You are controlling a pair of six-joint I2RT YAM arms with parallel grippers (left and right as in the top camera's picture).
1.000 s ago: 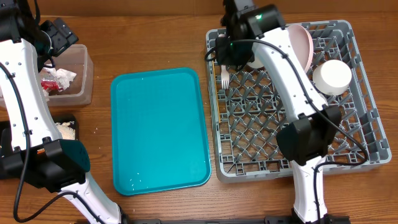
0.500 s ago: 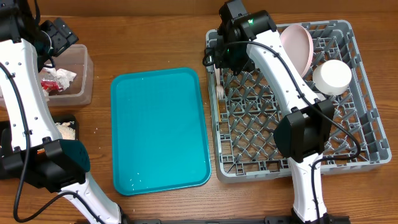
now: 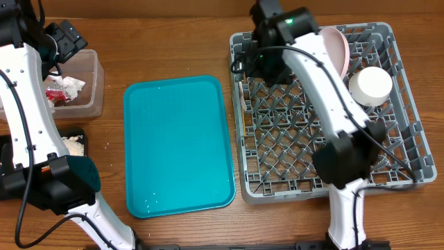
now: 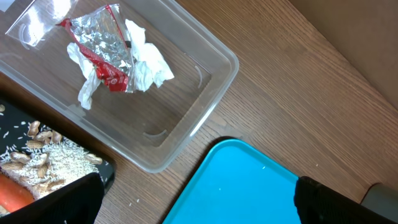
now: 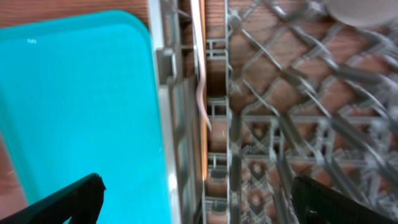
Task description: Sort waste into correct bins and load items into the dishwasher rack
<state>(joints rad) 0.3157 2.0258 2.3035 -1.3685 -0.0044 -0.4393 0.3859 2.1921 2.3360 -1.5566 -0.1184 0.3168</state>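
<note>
The right end effector (image 5: pixel 199 202), which a second ago pinched the white fork over the left edge of the dishwasher rack (image 3: pixel 239 142), now stands wide open with nothing between its fingers. The fork (image 5: pixel 200 81) has dropped and shows in the wrist view, as a thin pale strip lying along the inside of the rack's left wall; from overhead it shows too, just below the end effector. So the fork counts as loaded, though it looks to have slipped low between the pegs instead of standing upright. Also in the rack, the pink plate (image 3: pixel 338 48) leans on edge at the back and a white bowl (image 3: pixel 370 85) sits just beside it. The teal tray (image 3: pixel 177 146) lies bare on the tabletop (image 3: pixel 173 42). At the far left, the left end effector (image 4: pixel 193 202) hangs fully open and empty near the clear tub (image 4: pixel 205 99), which holds the wrapper (image 4: pixel 102 50) and napkin (image 4: pixel 146 59); the black tray (image 4: pixel 106 171) beside it holds grain scraps (image 4: pixel 43 155) and the carrot (image 4: pixel 12 193). Little seems left; the pegs crowd any withdrawal.
</note>
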